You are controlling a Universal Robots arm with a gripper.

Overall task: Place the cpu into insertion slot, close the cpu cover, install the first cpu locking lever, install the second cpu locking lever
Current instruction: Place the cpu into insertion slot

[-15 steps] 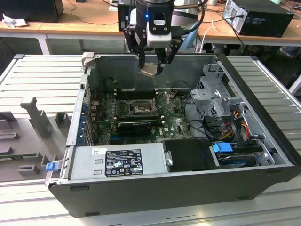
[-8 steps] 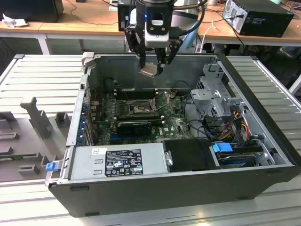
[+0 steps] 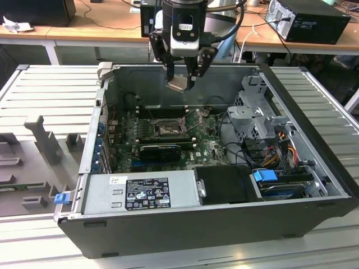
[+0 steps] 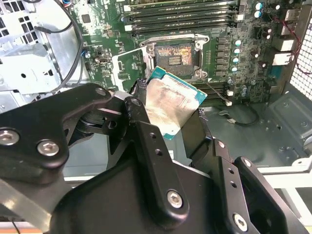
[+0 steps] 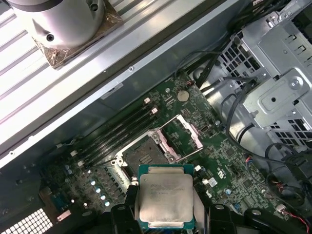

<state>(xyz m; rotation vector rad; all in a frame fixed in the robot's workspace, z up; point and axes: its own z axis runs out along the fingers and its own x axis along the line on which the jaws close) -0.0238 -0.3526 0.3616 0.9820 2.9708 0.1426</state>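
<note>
**Chip held over the open socket**

We have the hand [image 3: 182,81] closed on the cpu [image 3: 178,84], its fingers [image 4: 146,141] pinching two opposite edges. The dull metal top shows in both wrist views. The chip hangs in the air above the open computer case [image 3: 305,120], well clear of the motherboard [image 3: 208,147] and not yet in the insertion slot [image 5: 145,157]. The cpu cover [image 5: 182,135] looks swung open beside the slot, leaving the socket bare.

We judge the chip to be light, rigid and smooth-sided. The edge grip suits it, though a loose pinch could let it slide. Its underside and the socket contacts are probably delicate, so it likely needs to go in flat and square.

The case lies on its side on a ribbed grey table [image 3: 50,89]. Room inside is tight: a drive cage [image 3: 252,112] and loose cables [image 3: 280,148] crowd the exterior view's right.
</note>
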